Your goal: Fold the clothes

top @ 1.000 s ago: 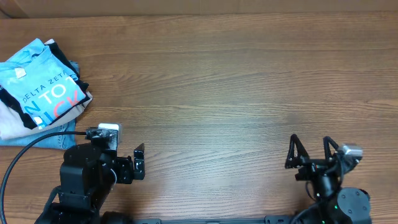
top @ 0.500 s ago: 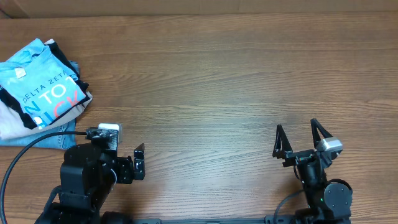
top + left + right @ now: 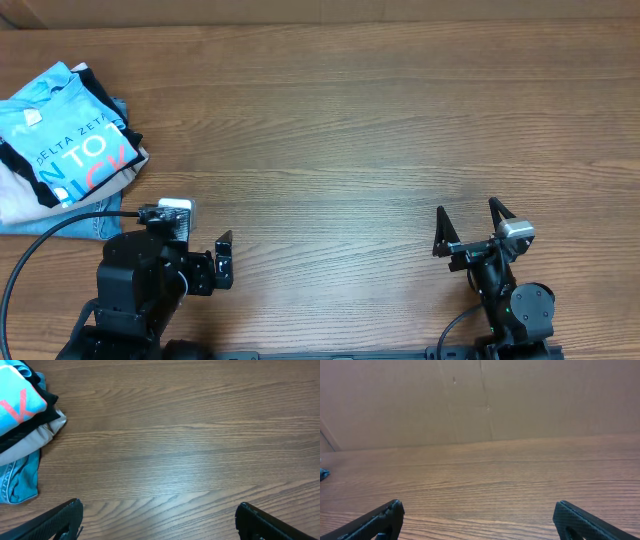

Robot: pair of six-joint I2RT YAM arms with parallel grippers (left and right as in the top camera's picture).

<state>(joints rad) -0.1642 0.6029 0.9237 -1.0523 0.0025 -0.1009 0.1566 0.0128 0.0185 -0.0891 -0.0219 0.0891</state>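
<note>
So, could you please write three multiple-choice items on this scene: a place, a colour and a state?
1. Where on the table is the pile of clothes? A. Centre. B. Left edge. C. Beside the right arm.
2. What colour is the lettered T-shirt on top? A. Sky blue. B. Red. C. Green.
3. How are the end effectors? A. Both shut on cloth. B. Left shut, right open. C. Both open, empty.
Answers: 1 B, the overhead view shows it at the left edge; 2 A, its cloth is sky blue; 3 C, the left end effector and right end effector spread their fingers over bare wood.
</note>
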